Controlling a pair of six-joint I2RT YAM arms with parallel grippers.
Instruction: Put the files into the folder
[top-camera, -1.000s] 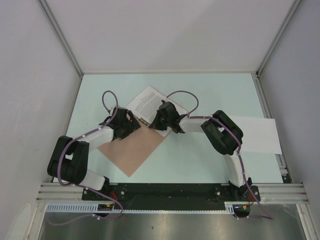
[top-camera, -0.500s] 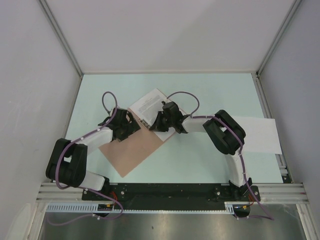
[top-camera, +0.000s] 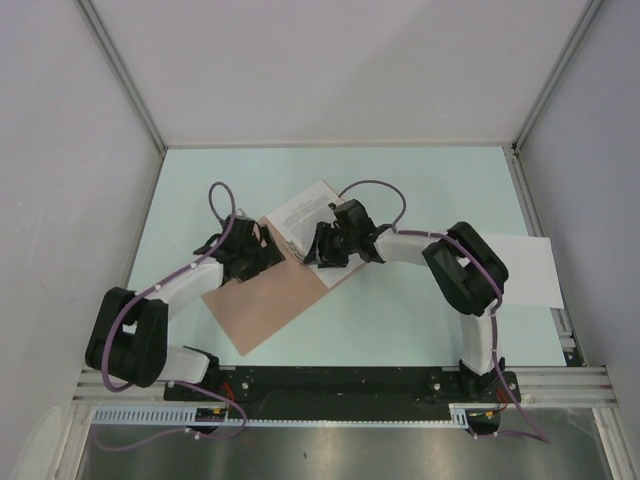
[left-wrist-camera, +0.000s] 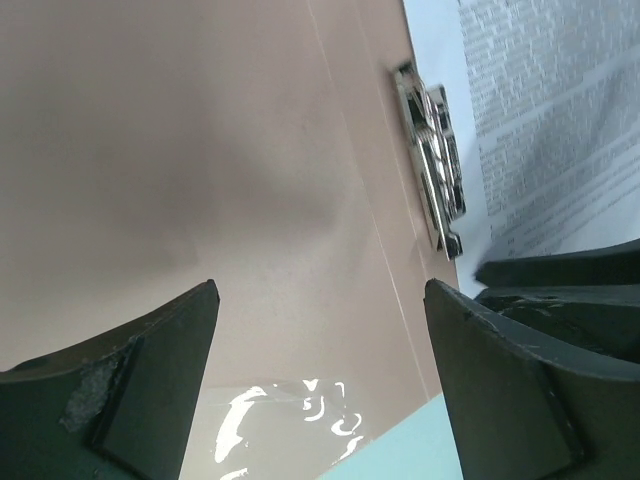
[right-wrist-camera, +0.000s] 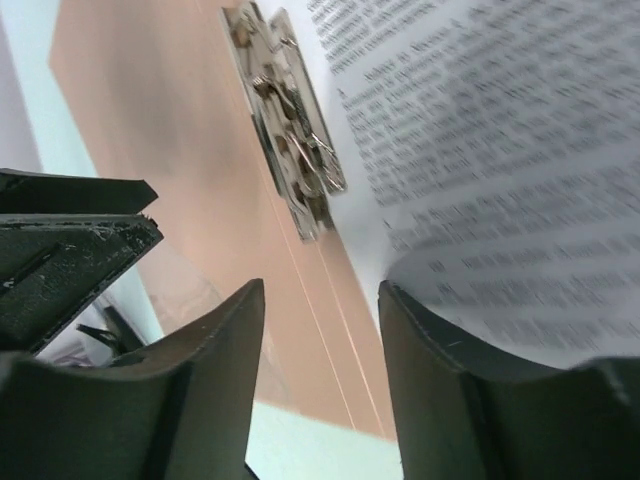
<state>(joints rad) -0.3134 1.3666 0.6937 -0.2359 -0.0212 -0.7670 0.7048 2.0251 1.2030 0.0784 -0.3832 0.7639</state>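
Both arms meet at the folder (top-camera: 262, 300), mid-table (top-camera: 420, 180), with open room toward the far wall.
The folder lies diagonally, its metal clip (left-wrist-camera: 432, 160) beside the printed sheet (top-camera: 303, 208). The plain sheet (top-camera: 525, 268) overhangs the right edge. The left fingers (left-wrist-camera: 150, 385) gape wide over the folder, holding nothing. The right fingers (right-wrist-camera: 205, 380) are released, one at the sheet's curled edge.

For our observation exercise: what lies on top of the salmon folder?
A metal clip sits on the folder near its middle fold; the printed sheet lies beside that fold. What lies beneath the sheet is hidden.
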